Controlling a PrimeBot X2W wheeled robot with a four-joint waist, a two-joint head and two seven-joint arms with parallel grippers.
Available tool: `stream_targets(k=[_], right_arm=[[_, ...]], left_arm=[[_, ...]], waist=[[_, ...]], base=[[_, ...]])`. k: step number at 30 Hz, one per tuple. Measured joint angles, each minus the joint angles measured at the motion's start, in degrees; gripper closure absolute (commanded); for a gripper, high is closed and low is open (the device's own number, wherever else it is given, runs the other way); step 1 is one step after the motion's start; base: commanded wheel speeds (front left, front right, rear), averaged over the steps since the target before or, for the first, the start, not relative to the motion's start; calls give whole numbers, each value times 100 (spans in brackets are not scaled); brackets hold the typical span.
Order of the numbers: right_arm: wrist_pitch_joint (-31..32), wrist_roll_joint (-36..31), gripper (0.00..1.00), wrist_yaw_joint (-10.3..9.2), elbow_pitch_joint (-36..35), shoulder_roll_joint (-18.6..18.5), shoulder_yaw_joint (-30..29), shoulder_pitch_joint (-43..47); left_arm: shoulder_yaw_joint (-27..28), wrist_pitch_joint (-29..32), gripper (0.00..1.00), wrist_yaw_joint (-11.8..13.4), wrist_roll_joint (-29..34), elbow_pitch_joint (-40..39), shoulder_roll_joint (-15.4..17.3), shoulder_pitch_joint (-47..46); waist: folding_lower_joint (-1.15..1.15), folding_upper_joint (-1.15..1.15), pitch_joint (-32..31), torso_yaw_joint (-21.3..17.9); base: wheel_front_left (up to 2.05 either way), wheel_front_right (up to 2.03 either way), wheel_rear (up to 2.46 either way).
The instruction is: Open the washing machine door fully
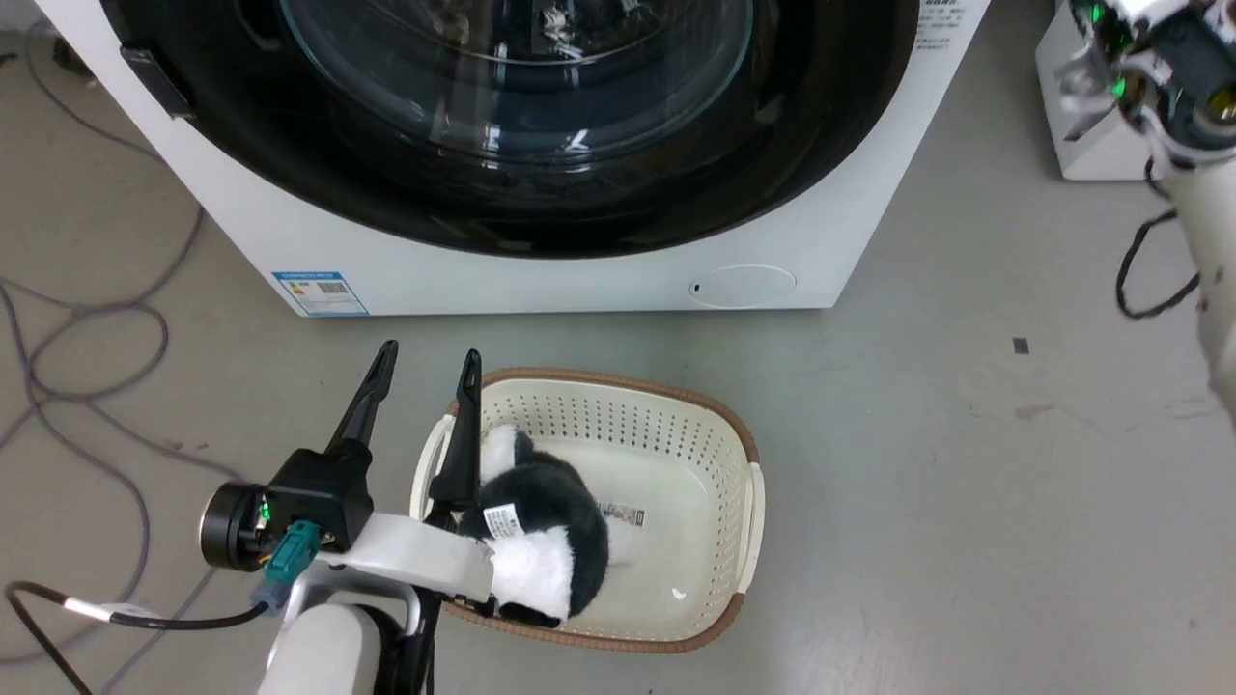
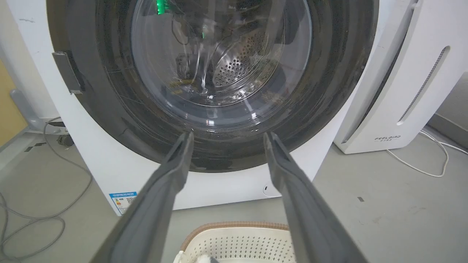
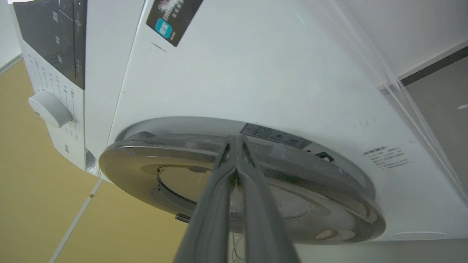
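Black door, white machine, cream perforated basket

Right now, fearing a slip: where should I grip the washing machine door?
Take the washing machine door by its right rim, coming from the right: that rim stands proud of the white front, and the grey bracket sits on the left edge, probably the hinge.

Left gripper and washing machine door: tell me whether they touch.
Apart. The head view shows a strip of bare floor between the left gripper and the front of the washing machine, which carries the washing machine door.
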Motion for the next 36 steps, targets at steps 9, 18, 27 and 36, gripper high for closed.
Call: stream_targets(k=[9, 18, 27, 36], right_arm=[[764, 327, 100, 0, 584, -96, 636, -1000], [1545, 702, 100, 1, 1158, -24, 1328, -1862], [2159, 1178, 100, 0, 1478, -11, 1788, -2382], [2876, 1445, 100, 0, 1379, -124, 1995, -2370]], left_arm=[[-104, -108, 0, 14, -99, 10, 36, -218], [-191, -240, 0, 37, -210, 41, 82, -399], [-301, -352, 0, 37, -325, 152, 107, -584], [-330, -401, 0, 37, -391, 254, 105, -634]], waist=[[0, 0, 295, 20], [0, 0, 592, 46], [0, 0, 828, 87], [-1, 0, 730, 118]], base=[[0, 0, 0], [0, 0, 0], [0, 0, 0], [0, 0, 0]])
